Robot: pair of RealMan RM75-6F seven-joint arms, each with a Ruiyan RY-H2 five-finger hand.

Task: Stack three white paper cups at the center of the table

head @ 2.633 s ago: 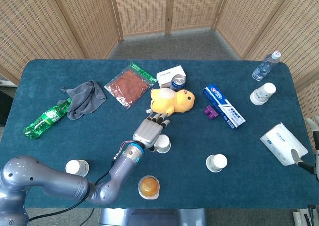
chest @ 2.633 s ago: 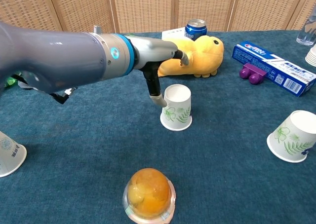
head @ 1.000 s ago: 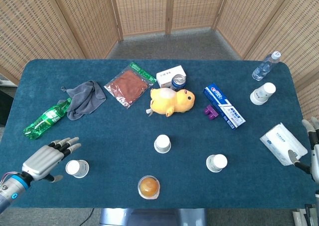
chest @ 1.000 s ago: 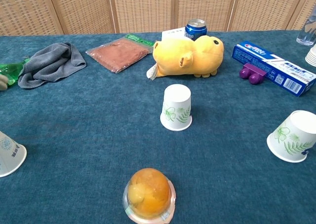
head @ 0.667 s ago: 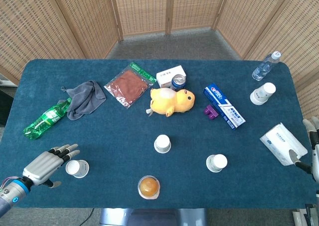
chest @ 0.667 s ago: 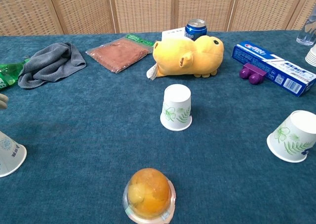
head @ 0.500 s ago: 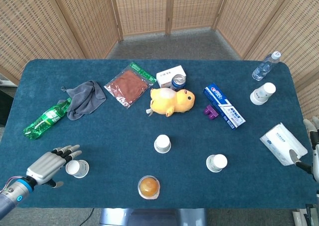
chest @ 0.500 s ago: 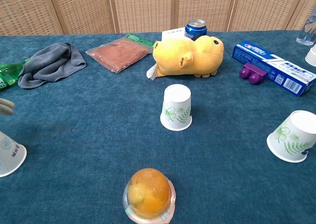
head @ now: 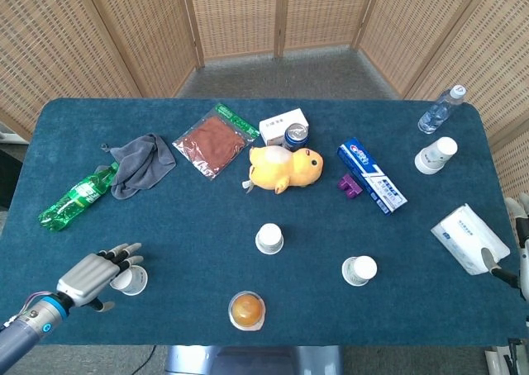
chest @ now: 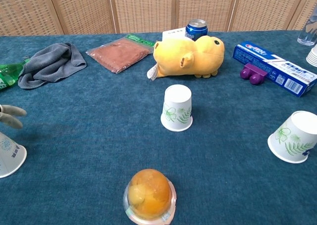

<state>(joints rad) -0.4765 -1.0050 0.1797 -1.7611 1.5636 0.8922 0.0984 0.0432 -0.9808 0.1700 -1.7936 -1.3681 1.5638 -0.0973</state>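
Three inverted paper cups, head view: centre cup (head: 269, 238), right cup (head: 359, 270), left cup (head: 128, 280) near front edge. Left hand (head: 97, 275) spread beside left cup, empty. Right hand (head: 521, 251) at edge, state unclear. Chest view: fingertips (chest: 11, 114) above left cup (chest: 8, 153). Light, crushable; grip sidewall gently.

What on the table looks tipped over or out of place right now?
All paper cups stand upside down. The cup at front right and the center cup stand straight. The green bottle lies on its side. Nothing looks spilled.
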